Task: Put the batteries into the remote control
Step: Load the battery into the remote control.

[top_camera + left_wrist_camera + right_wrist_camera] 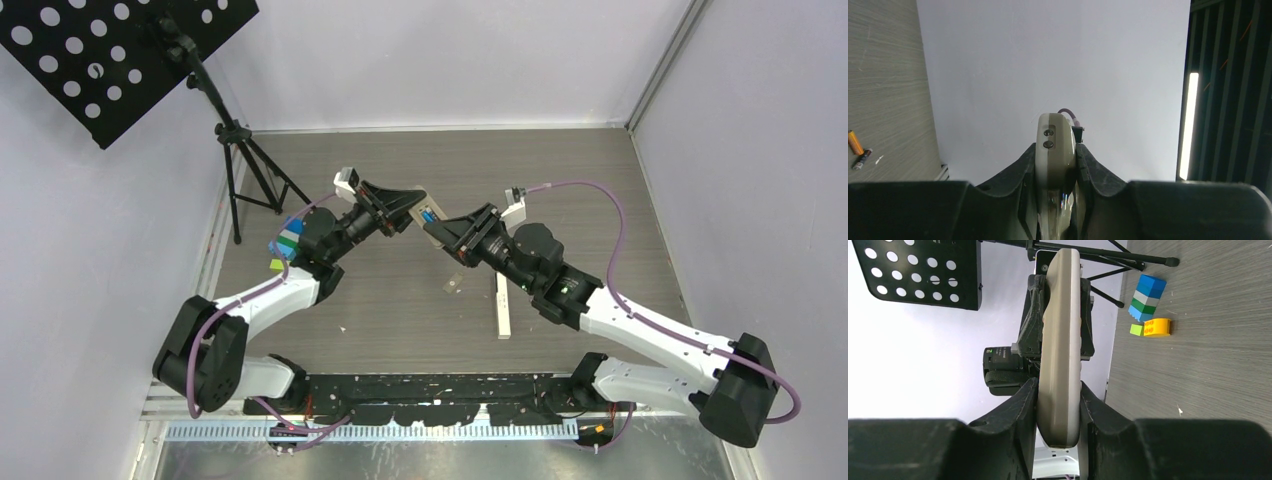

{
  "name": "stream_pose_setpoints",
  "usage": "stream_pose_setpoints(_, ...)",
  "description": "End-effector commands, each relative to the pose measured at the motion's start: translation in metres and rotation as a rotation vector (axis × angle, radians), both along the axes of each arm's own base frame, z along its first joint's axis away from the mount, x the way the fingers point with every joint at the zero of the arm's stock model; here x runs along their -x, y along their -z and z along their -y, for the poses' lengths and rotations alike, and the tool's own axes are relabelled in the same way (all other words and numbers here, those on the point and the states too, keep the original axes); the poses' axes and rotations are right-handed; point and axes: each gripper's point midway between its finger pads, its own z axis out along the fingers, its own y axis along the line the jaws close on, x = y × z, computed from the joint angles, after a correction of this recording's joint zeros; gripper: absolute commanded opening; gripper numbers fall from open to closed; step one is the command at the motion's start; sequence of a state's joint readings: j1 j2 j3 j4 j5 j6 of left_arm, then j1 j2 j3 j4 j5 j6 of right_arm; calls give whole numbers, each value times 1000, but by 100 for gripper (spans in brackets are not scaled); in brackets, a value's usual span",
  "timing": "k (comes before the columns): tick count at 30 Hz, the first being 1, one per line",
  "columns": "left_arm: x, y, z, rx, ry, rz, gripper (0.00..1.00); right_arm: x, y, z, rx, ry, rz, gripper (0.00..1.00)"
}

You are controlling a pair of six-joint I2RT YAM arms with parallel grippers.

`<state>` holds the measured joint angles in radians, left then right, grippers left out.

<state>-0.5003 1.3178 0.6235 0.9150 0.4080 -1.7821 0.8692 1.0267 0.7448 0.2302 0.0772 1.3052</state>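
The left tool (1056, 152) is clamped shut on one end of the remote (1060, 350), and the right tool (1059, 390) is pressed against both sides of the other end. The remote is thus held at both ends, raised well above the surface (400, 320). Its long axis runs from one tool to the other, on edge in both wrist views. In the top view a blue battery (428, 213) is seen in the open compartment, apparently seated.

An orange battery (854, 142) and a dark battery (862, 159) lie loose on the surface, just beside each other and well apart from both tools. They are seen ahead of the left tool, so they are judged to lie on the right arm's side. Their place cannot be made out in the top view.

For the next battery one tool would have to be freed, and the right one is judged the nearer. Open room is left below the remote. A white strip (503, 305) lies near the right arm. Blocks (287, 243) sit by the left arm, and a stand (235, 150) is at the far left corner.
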Motion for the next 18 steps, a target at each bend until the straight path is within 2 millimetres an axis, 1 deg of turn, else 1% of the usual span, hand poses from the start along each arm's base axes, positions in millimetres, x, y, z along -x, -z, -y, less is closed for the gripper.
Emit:
stream_pose_setpoints(1, 17, -34, -2, 49, 22, 129, 0, -5, -3, -4, -19, 12, -9, 22)
stream_pose_setpoints(2, 18, -36, -3, 47, 19, 138, 0, -4, -2, -5, -22, 10, -12, 21)
stream_pose_setpoints(3, 18, -36, -3, 42, 17, 147, 0, -4, -1, -5, -26, 7, -9, 24)
stream_pose_setpoints(4, 19, -36, -3, 36, 13, 154, 0, -3, -2, -5, -30, 3, -3, 30)
stream_pose_setpoints(5, 19, -35, -4, 26, 8, 160, 0, -1, -4, -4, -32, 0, 9, 40)
stream_pose_setpoints(6, 19, -32, -4, 12, 1, 166, 0, 0, -5, -2, -27, -2, 24, 53)
stream_pose_setpoints(7, 19, -29, -5, -6, -6, 171, 0, 2, -7, 0, -22, -5, 43, 65)
stream_pose_setpoints(8, 19, -25, -5, -28, -13, 176, 0, 4, -10, 2, -17, -7, 62, 73)
stream_pose_setpoints(9, 19, -22, -6, -48, -21, 187, 0, 7, -13, 5, -12, -11, 86, 78)
stream_pose_setpoints(11, 19, -14, -7, -97, -30, 199, 0, 14, -20, 10, -11, -23, 131, 83)
stream_pose_setpoints(13, 22, -7, -9, -148, -34, 228, 0, 22, -26, 15, 0, -40, 171, 84)
stream_pose_setpoints(15, 25, -1, -10, -195, -32, 251, 0, 27, -24, 17, 26, -63, 188, 84)
stream_pose_setpoints(18, 33, -2, -11, -234, -16, 298, 0, 36, -14, 14, 51, -113, 198, 82)
